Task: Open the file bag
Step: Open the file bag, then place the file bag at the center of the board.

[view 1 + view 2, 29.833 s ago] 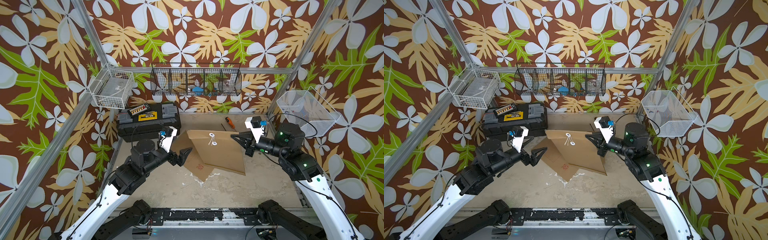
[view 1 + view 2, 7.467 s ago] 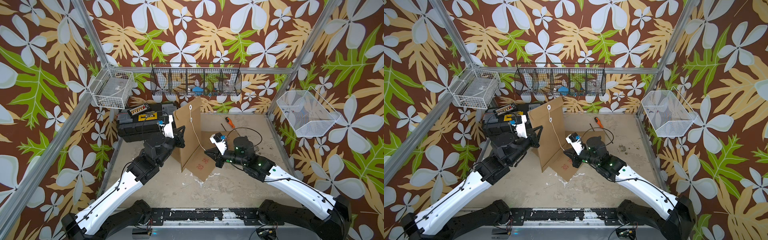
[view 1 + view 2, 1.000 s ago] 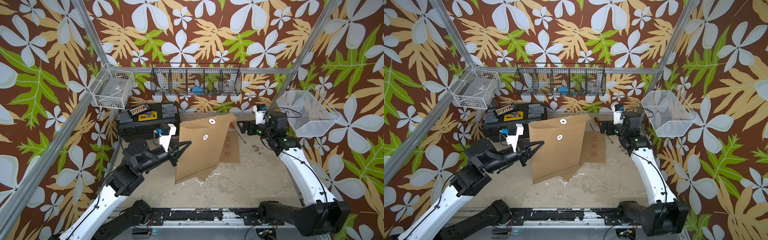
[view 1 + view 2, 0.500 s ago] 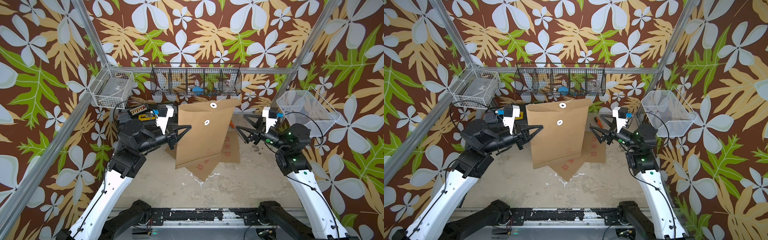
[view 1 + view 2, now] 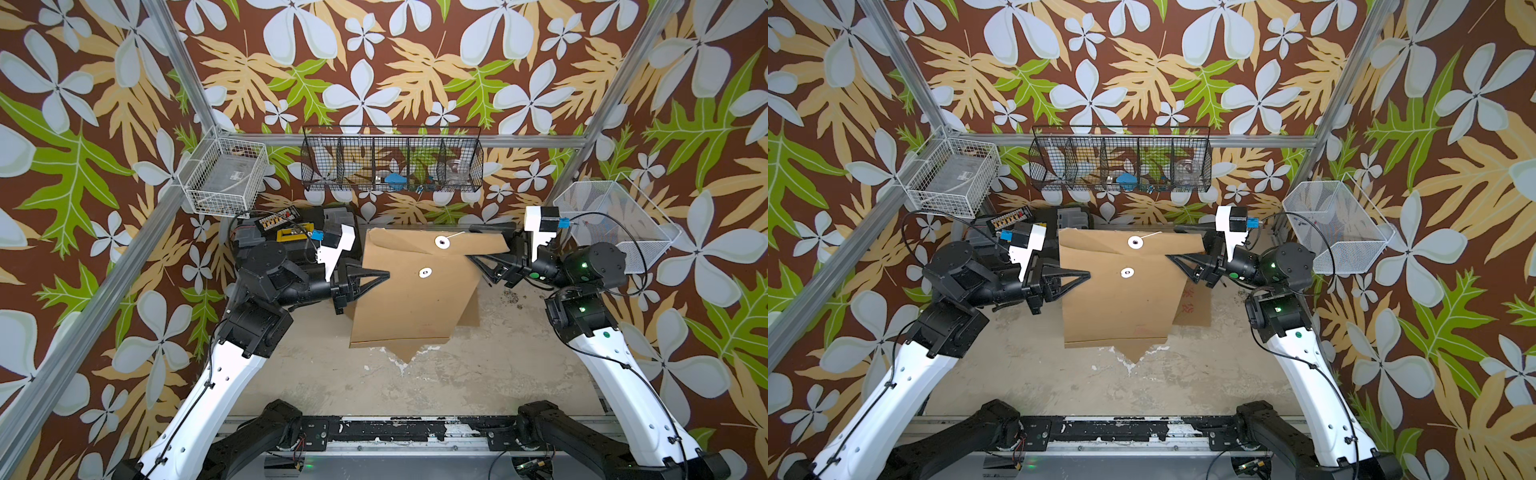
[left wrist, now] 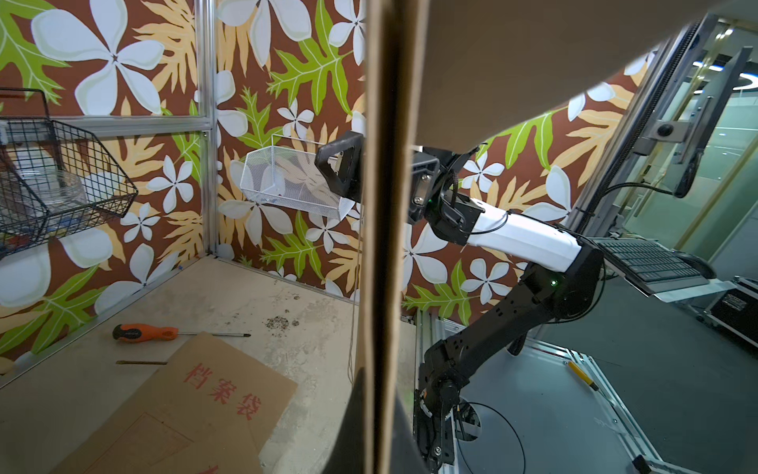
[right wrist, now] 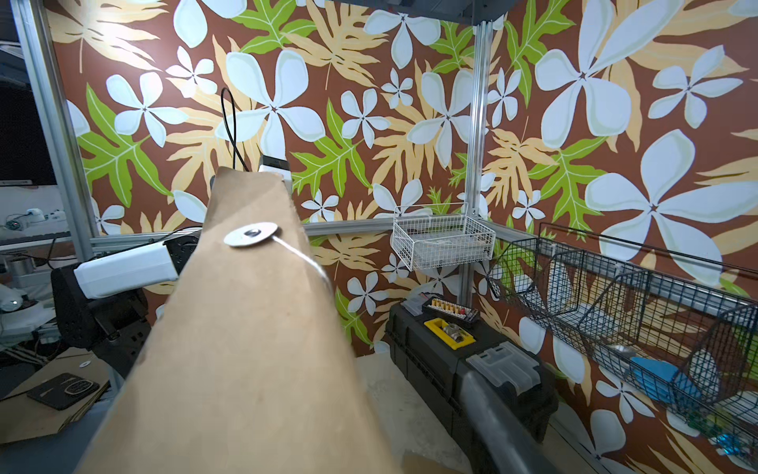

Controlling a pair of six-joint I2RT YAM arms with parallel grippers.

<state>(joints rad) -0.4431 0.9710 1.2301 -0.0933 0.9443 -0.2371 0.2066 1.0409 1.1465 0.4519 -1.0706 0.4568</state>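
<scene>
The brown paper file bag [image 5: 411, 299] [image 5: 1121, 307] hangs upright above the table. My left gripper [image 5: 374, 276] [image 5: 1077, 275] is shut on its left edge; the left wrist view shows that edge [image 6: 381, 246] running between the dark fingers. The flap [image 5: 465, 245] [image 7: 246, 328] is bent forward, and the white string trails loose from its white disc [image 5: 441, 241] [image 7: 251, 234]. A second disc [image 5: 424, 272] sits on the bag's body. My right gripper [image 5: 478, 244] [image 5: 1177, 243] is open, one jaw above and one below the flap's right end. One blurred finger [image 7: 496, 418] shows beside the flap.
Another brown bag with red characters [image 5: 469, 311] [image 6: 197, 402] lies flat under the hanging one. An orange screwdriver [image 6: 143, 332] lies by the back wall. A black toolbox [image 5: 299, 232] stands at the back left. Three wire baskets hang on the walls: white [image 5: 224, 178], black [image 5: 390, 166] and white mesh [image 5: 611, 224].
My right gripper has risen, and its jaws are now open around the flap's right end. The flap has bent forward. The left arm has brought the bag higher.
</scene>
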